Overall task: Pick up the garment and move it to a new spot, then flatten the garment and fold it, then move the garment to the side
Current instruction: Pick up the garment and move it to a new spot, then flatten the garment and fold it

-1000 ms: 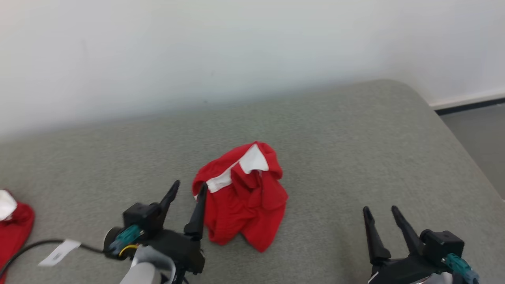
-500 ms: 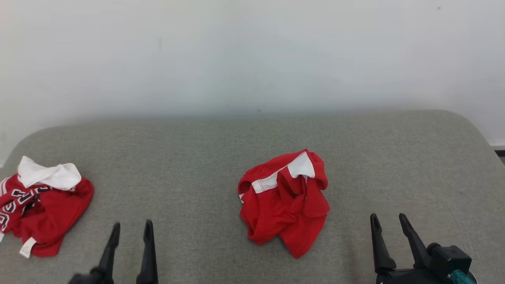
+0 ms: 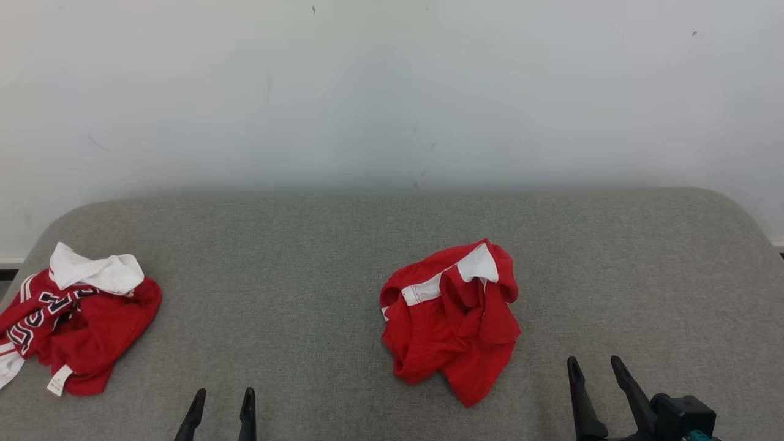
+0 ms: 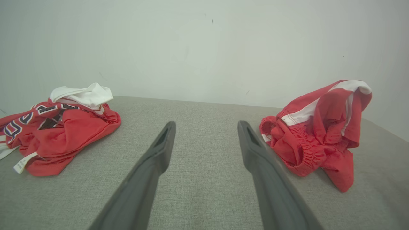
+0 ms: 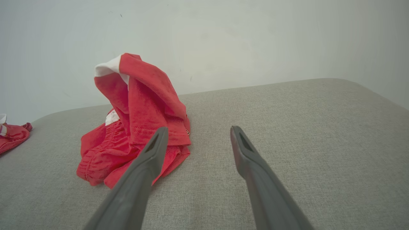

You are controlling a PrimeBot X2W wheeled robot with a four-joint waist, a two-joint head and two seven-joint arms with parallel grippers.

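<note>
Garment (image 3: pixel 450 321) (red, white-banded) lies crumpled on the grey cushion (image 3: pixel 306 269), between the left gripper (image 3: pixel 224 392) and right gripper (image 3: pixel 593 361), touching neither; both stand with jaws apart, empty.

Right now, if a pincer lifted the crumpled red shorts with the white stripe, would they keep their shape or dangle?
Probably dangle: the crumpled red shorts lie in soft, slumped folds, so the cloth looks floppy. They seem thin and light, likely easy to lift. Pushed across the woven grey cushion, they would probably bunch up rather than slide.
</note>
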